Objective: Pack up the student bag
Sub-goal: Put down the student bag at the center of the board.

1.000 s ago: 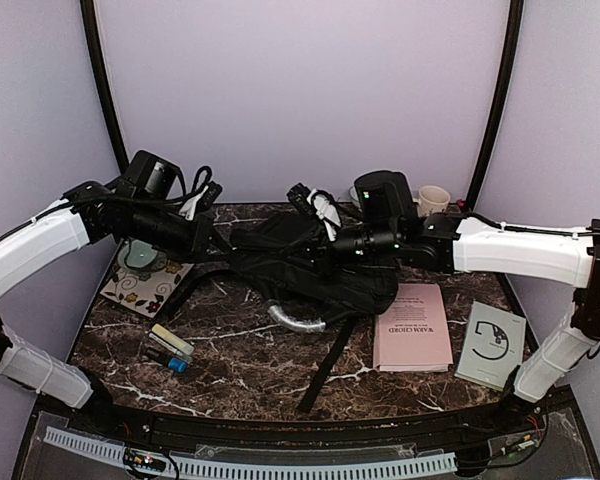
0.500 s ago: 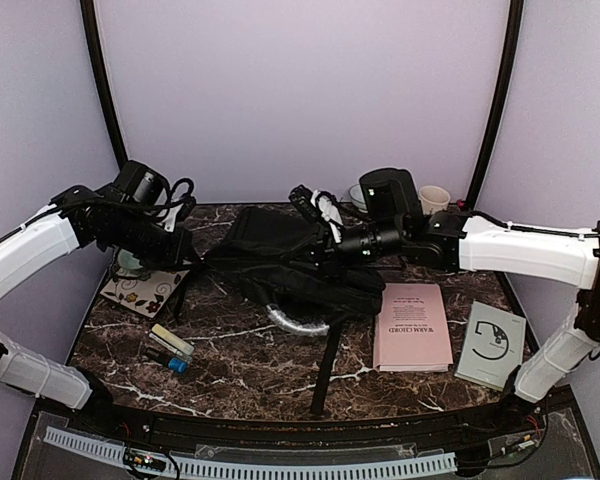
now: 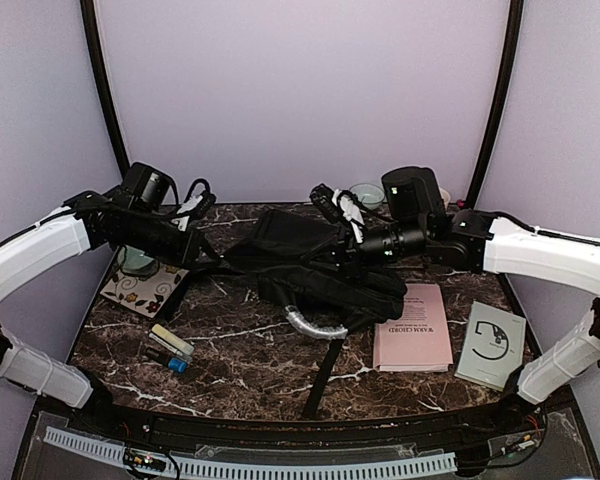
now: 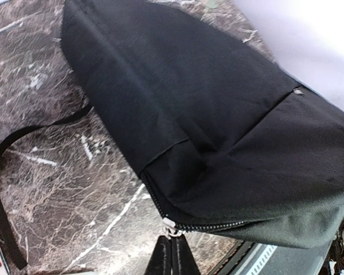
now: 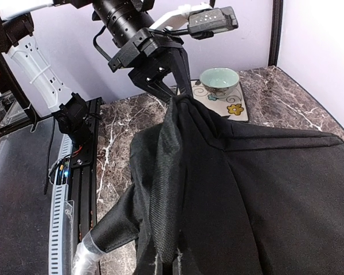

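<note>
- the student bag [image 3: 310,265] is easily the biggest thing here. It's a black fabric pack sitting mid-table towards the back, bunched up and lifted a bit off the marble table [image 3: 230,355] between the two arms
- up close in the left wrist view, the bag [image 4: 218,132] is smooth black cloth with a seam across the panel. A zipper [image 4: 218,227] runs along the bottom edge, ending right at the fingers
- its silvery-grey loop handle [image 3: 315,325] curls out the near side, and one long black strap [image 3: 320,375] trails toward the front edge. Another thin strap [image 4: 3,189] lies loose on the marble
- left arm comes in from the left, forearm angled up and over, wrist pointing right at the bag's left end
- right arm reaches in from the right, stretched out almost level, wrist over the bag's top right
- left gripper [image 4: 172,260] has its fingers pressed together on the bag's corner by the zipper end. The right wrist view shows that gripper [image 5: 175,94] pinching the peak of the fabric
- right gripper [image 5: 165,266] is in view above the cloth, and a tight fold of bag runs straight into it, so it looks clamped on the bag
- pink booklet [image 3: 412,325] and grey booklet [image 3: 490,345] lie flat on the right, clear of the bag
- pale green bowl [image 5: 218,77] sits on a floral mat [image 3: 145,288] on the left
</note>
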Available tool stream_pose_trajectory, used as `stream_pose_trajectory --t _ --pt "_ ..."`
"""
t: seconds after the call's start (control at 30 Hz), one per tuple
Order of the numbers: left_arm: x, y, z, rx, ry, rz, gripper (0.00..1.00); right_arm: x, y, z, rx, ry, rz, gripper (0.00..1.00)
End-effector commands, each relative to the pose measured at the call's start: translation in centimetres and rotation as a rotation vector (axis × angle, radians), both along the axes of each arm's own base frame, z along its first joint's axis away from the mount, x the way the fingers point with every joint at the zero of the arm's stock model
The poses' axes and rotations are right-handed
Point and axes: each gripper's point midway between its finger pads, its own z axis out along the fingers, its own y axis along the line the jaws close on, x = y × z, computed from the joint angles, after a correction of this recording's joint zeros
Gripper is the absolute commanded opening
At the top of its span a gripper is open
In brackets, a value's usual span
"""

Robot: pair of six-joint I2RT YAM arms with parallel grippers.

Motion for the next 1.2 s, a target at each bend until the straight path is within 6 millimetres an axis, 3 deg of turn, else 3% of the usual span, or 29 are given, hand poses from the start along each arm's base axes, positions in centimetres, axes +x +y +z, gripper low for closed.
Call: stream_pose_trajectory --t 0.0,0.1,0.2,0.37,0.6,0.77,0.9,0.93,1.17 --pt "-0.5 1.2 2.6 -0.083 -0.067 0.043 0.0 -0.7 -0.3 3.6 0.05 -0.032 0.038 0.04" --pt "-1.7 -1.0 3.3 -0.133 -0.042 -0.001 0.0 -0.5 1.0 3.2 0.036 0.02 0.068 0.26" --pt "-2.1 -2.5 4.0 -0.164 -0.058 -0.002 0.0 0.1 2.1 2.7 0.029 0.059 0.075 0.59" --pt "-2.1 -3.7 4.7 -0.184 -0.077 0.021 0.0 0.7 3.5 4.0 0.073 0.048 0.088 0.84" --pt "-1.1 -4.1 7.0 -0.18 -0.099 0.072 0.0 0.9 4.3 5.1 0.109 0.061 0.089 0.88" --pt "-0.1 -3.8 8.2 -0.196 -0.107 0.155 0.0 -0.6 5.2 5.0 0.11 0.064 0.099 0.9" --pt "1.2 -2.1 7.1 -0.156 -0.063 0.362 0.0 -0.8 6.3 4.7 0.104 0.052 0.024 0.91" --pt "1.3 -1.9 6.8 -0.154 -0.048 0.396 0.0 -0.5 6.9 3.5 0.07 0.051 0.009 0.91" --pt "1.1 -3.0 5.8 -0.103 -0.026 0.467 0.0 -0.9 9.2 1.0 -0.016 0.015 -0.059 0.92"
